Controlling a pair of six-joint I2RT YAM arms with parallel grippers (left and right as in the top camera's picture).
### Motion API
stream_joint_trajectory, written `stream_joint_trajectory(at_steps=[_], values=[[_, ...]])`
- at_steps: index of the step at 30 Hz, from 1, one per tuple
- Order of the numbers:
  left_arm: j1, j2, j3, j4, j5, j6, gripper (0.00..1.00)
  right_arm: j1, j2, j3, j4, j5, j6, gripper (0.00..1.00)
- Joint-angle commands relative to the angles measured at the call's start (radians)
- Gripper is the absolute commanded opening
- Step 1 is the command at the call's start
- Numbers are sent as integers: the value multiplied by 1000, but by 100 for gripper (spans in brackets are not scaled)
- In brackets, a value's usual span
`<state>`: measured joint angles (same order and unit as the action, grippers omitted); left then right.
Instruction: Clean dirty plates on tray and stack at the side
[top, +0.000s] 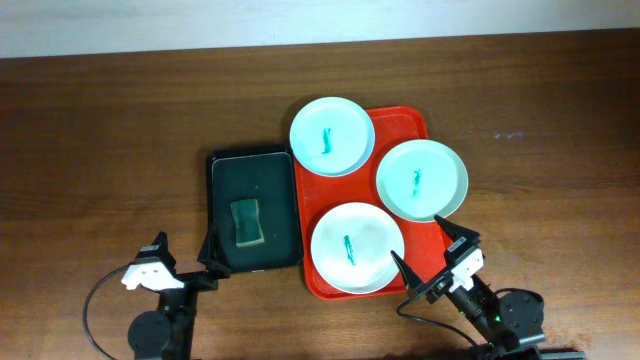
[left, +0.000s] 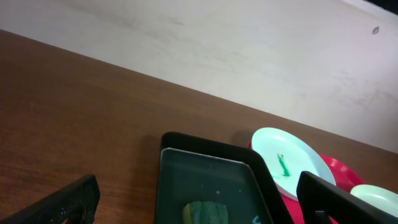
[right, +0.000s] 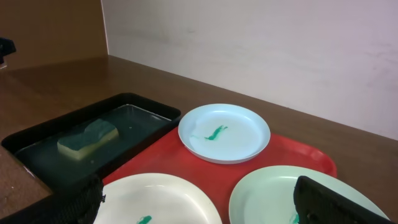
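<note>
Three plates lie on the red tray (top: 414, 125), each with a teal smear: a pale-blue one at the back (top: 332, 136), a mint one at the right (top: 421, 179), a white one at the front (top: 357, 247). In the right wrist view they show as the back plate (right: 224, 132), the mint plate (right: 280, 196) and the white plate (right: 161, 199). My right gripper (top: 432, 255) is open and empty, just off the tray's front right corner. My left gripper (top: 185, 258) is open and empty, left of the black tray.
A black tray (top: 252, 210) with water and a green sponge (top: 246, 221) sits against the red tray's left side; it also shows in the left wrist view (left: 211, 186). Bare wooden table lies to the left, right and back. A pale wall runs behind.
</note>
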<state>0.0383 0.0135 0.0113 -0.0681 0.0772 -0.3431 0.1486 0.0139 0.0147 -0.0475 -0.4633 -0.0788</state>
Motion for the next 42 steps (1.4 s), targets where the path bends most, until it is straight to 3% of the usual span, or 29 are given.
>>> stream_joint_trajectory(at_steps=[1,20,26,30,34,42], values=[[-5,-7,-2,-8,-7,4,99,8,-8,-9,0,-16,6,98],[-5,-7,-2,14,-16,4,99,8,-8,-9,0,-16,6,98],[-5,-7,-2,20,143,-11,99,8,-8,-9,17,-73,10,98],[-5,-6,30,38,150,-10,99,8,-7,30,64,-82,56,98],[-5,86,179,-22,136,1,99,8,29,210,-2,-12,66,98],[-5,667,782,-544,139,26,99,8,460,814,-548,170,66,98]])
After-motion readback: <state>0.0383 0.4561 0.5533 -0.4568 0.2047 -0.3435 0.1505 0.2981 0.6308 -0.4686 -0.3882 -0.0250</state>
